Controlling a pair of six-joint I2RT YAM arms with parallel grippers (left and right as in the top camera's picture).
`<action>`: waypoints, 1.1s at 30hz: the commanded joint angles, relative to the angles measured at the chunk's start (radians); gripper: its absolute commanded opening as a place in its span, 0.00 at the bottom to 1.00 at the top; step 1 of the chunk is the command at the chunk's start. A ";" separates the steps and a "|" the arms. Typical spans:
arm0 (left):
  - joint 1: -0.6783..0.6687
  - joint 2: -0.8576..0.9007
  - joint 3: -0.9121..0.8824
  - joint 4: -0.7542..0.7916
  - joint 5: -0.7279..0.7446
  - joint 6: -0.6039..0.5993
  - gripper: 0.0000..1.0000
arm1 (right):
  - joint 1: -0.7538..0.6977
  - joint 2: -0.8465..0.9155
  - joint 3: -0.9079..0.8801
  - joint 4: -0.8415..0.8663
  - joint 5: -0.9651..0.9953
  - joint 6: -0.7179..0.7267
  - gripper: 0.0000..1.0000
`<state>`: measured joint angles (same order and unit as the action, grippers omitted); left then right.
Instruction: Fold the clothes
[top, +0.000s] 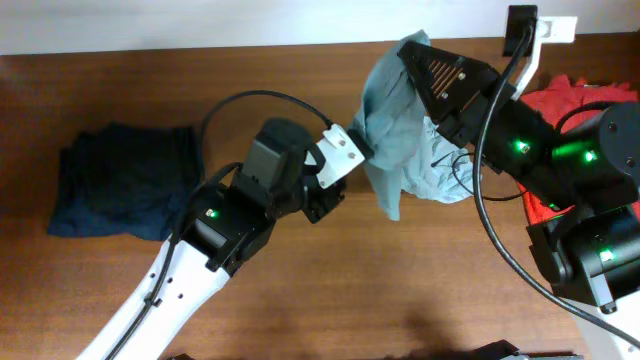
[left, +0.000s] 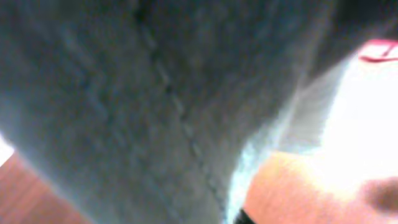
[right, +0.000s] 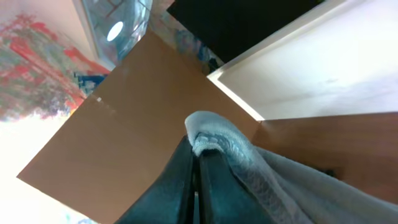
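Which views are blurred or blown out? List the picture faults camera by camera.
Left wrist: wholly out of focus, the grey-blue shirt filling most of the frame, with white glare at right. Right wrist: sharp where the right gripper pinches it, background overexposed at lower left. Overhead: evenly lit, sharp, no strong glare.

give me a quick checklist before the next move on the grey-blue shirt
1. Right gripper clamped on the pale grey-blue shirt: ok.
2. Left gripper at the shirt's edge: ok.
3. Left gripper closed on fabric: cannot tell, its camera shows only blurred cloth.
4. Shirt spread flat for folding: not ok, it hangs bunched.
5. Shirt's lower end off the table: cannot tell.
6. Navy shirt apart from the held shirt: ok.
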<state>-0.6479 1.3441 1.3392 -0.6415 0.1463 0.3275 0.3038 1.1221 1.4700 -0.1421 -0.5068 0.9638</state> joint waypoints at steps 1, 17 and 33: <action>-0.004 -0.039 0.016 -0.006 -0.111 -0.002 0.09 | 0.010 -0.016 0.022 -0.004 0.053 -0.067 0.04; -0.004 -0.256 0.016 -0.039 -0.454 -0.004 0.02 | 0.010 -0.014 0.022 -0.436 0.235 -0.414 0.05; -0.004 -0.295 0.120 0.147 -0.724 -0.027 0.00 | 0.010 0.074 0.021 -0.859 0.272 -0.858 0.09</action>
<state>-0.6491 1.0702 1.4155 -0.5331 -0.4591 0.3172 0.3050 1.1831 1.4757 -0.9634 -0.2516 0.2630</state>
